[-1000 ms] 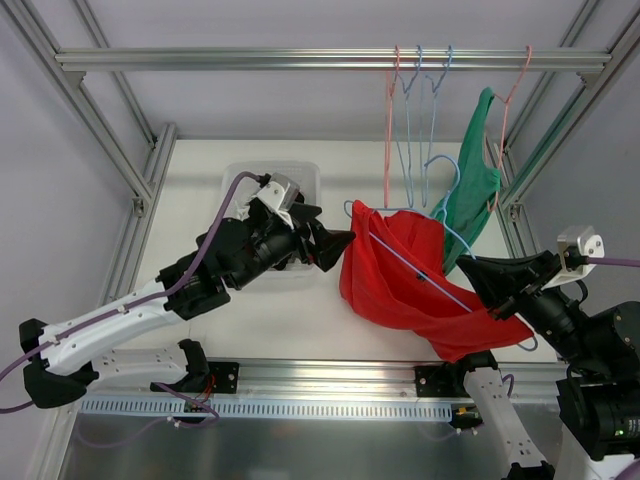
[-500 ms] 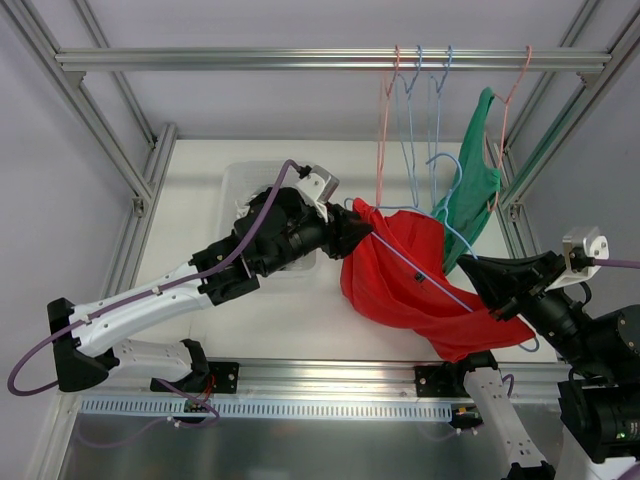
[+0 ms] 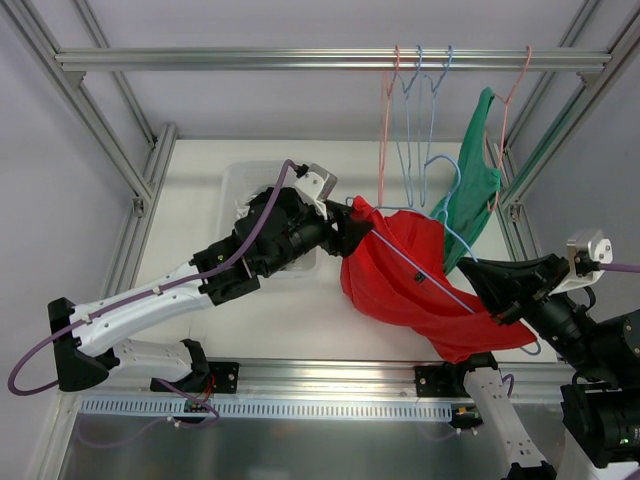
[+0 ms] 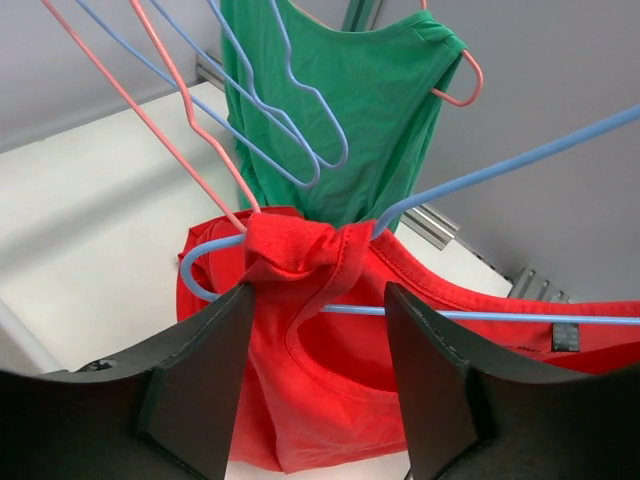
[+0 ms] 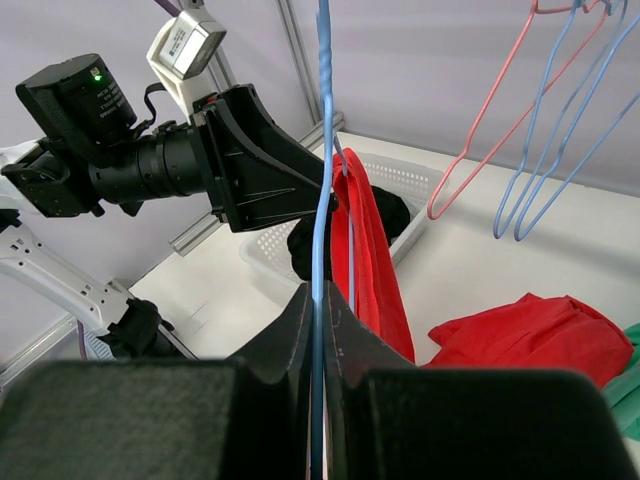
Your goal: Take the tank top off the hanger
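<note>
The red tank top [image 3: 400,270] hangs on a blue wire hanger [image 3: 445,290] held slanted over the table. My right gripper [image 3: 492,300] is shut on the hanger's wire [image 5: 322,150] at its near right end. My left gripper [image 3: 350,238] is open at the hanger's far left end. Its jaws stand on either side of the bunched red strap [image 4: 295,245], with red cloth [image 4: 330,380] between them and the blue wire [image 4: 470,315] crossing just beyond. The top's lower part [image 5: 530,335] lies on the table.
A green tank top [image 3: 475,180] hangs on a pink hanger from the top rail [image 3: 250,60], beside several bare pink and blue hangers [image 3: 410,120]. A white basket [image 3: 240,190] with dark clothes sits under the left arm. Frame posts stand at both sides.
My left arm has shifted slightly right at the red top's left end, its open jaws now around the bunched strap. The right gripper and hanger have barely moved.
</note>
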Action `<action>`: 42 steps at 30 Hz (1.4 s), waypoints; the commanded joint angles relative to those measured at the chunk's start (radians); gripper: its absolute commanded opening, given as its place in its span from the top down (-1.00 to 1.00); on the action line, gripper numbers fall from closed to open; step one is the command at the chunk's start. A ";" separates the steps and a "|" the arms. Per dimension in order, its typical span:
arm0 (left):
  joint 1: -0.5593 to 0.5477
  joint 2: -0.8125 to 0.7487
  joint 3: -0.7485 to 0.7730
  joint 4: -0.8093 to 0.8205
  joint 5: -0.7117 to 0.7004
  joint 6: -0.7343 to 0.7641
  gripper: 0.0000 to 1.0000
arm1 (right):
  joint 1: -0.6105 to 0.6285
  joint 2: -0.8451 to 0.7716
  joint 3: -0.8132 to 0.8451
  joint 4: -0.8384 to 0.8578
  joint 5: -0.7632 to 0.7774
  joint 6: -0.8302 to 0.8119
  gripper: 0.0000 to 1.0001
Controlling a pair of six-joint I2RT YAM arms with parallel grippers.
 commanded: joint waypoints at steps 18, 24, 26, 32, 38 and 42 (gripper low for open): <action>-0.007 -0.050 0.003 0.050 -0.102 -0.011 1.00 | -0.005 -0.012 -0.035 0.070 -0.013 -0.013 0.99; -0.006 -0.127 -0.023 -0.011 -0.415 -0.046 1.00 | -0.005 -0.090 -0.110 0.013 -0.065 -0.115 0.99; -0.004 -0.116 -0.003 -0.036 -0.471 -0.042 1.00 | -0.004 -0.122 -0.113 0.013 -0.089 -0.131 1.00; 0.016 -0.059 0.045 -0.120 -0.490 -0.081 1.00 | -0.004 -0.164 -0.070 0.014 -0.070 -0.140 0.99; 0.051 -0.070 0.043 -0.151 -0.317 -0.121 1.00 | 0.005 -0.210 -0.052 0.071 -0.002 -0.117 0.99; 0.053 -0.114 -0.006 -0.059 -0.048 -0.079 1.00 | 0.013 -0.248 -0.099 0.210 0.165 -0.031 0.99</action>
